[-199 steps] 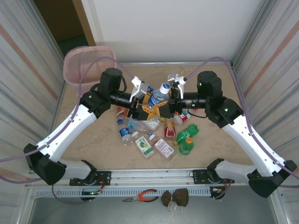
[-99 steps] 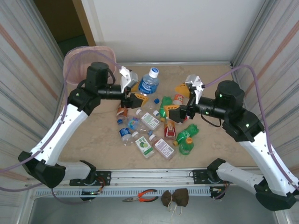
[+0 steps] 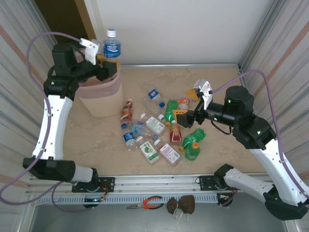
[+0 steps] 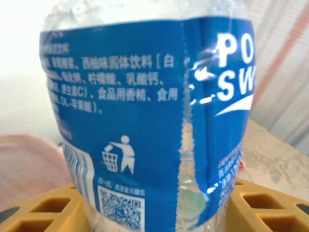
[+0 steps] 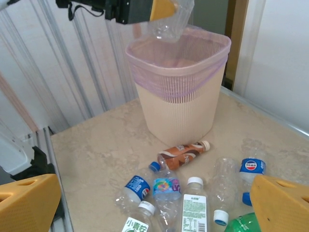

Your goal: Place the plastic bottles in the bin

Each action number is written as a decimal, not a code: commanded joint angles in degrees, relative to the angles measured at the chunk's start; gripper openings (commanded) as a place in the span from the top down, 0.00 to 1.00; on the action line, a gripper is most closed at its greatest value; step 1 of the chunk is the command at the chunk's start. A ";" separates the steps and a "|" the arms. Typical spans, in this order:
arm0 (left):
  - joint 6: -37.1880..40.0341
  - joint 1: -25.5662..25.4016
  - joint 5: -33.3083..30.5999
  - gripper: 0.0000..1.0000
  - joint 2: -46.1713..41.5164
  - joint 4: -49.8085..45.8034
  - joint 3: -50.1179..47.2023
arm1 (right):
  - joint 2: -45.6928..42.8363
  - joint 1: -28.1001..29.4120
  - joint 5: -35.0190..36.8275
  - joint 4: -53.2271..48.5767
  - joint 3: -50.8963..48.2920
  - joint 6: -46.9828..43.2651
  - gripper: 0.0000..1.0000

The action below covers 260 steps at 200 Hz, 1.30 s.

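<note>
Blue-labelled bottle (image 3: 112, 48) clamped in left pincer (image 3: 108, 62) over bin (image 3: 99, 102) (right pincer (image 3: 186, 104) wide open).

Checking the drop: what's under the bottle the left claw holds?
The bin, its pink-lined mouth open below the bottle in the left claw. The bin's floor is hidden by its near wall, so contents can't be seen.

Bright, even, diffuse light is flooding the top cam; the table (image 3: 96, 140) is showing only faint, soft shadows. On the left-wrist cam the bottle (image 4: 145, 121) is sitting v. close, label creases throwing glare, upper-left bkgd blowing out white, everything behind going soft. Right-wrist cam is rendering mid-scene sharply, w/ the yellow fingers (image 5: 26, 203) blurring at the bottom corners.
</note>
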 commanded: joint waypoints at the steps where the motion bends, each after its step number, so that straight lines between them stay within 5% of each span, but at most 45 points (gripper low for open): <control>1: -5.29 3.52 0.19 0.47 3.79 -2.82 4.66 | -0.45 0.33 1.34 -0.72 0.26 -1.64 0.01; 43: -5.90 5.46 -4.38 0.47 12.60 -11.71 13.69 | -0.82 0.36 2.06 -0.78 0.09 -1.79 0.01; 104: -10.33 5.87 -10.89 0.54 18.94 -14.09 12.84 | -1.54 0.37 3.89 -1.78 -0.01 -2.61 0.01; 188: -16.88 5.70 -11.51 0.48 28.06 -22.87 10.27 | -1.70 0.38 4.75 -2.14 -0.97 -3.21 0.01; 260: -13.17 3.26 -15.36 0.39 36.80 -29.31 12.22 | -1.83 0.38 5.72 -3.37 -0.44 -3.84 0.01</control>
